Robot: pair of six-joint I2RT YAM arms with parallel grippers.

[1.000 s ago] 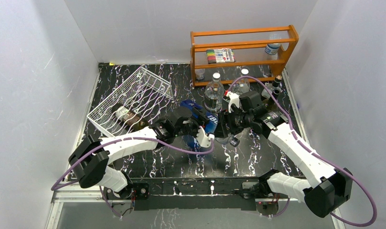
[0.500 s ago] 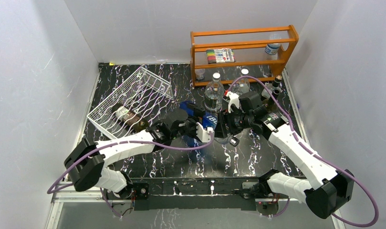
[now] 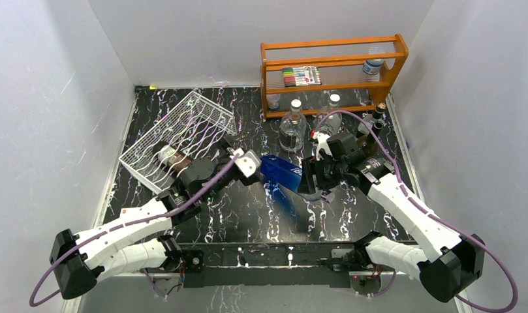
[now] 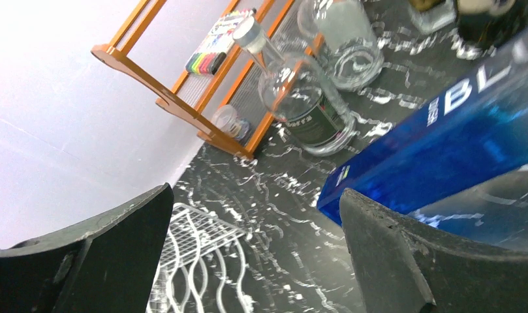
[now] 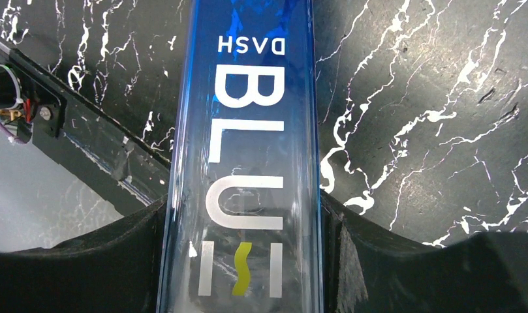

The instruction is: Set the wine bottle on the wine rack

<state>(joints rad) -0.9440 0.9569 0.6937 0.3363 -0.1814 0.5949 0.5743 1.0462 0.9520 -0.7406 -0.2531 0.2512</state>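
Observation:
The wine bottle [image 3: 280, 173] is a blue glass bottle with white lettering. It hangs tilted above the table's middle, its length pointing left toward the rack. My right gripper [image 3: 311, 179] is shut on it. In the right wrist view both fingers press its sides [image 5: 248, 130], the right gripper [image 5: 248, 215] around its clear end. My left gripper [image 3: 240, 158] stands open and empty just left of the bottle, apart from it. The left wrist view shows the bottle [image 4: 444, 143] beyond the left gripper [image 4: 258, 202]. The white wire wine rack [image 3: 176, 130] stands tilted at the left, its corner [image 4: 196, 261] low down.
A dark bottle [image 3: 173, 158] lies in the rack. An orange wooden shelf [image 3: 333, 68] with a marker box [image 3: 301, 76] stands at the back right. Two clear glass bottles [image 3: 292, 127] [image 3: 329, 114] stand before it, small dark bottles [image 3: 375, 117] to their right.
My left gripper has let go of the blue bottle, opened wide and drawn back left toward the rack. The right gripper keeps the bottle, now held alone.

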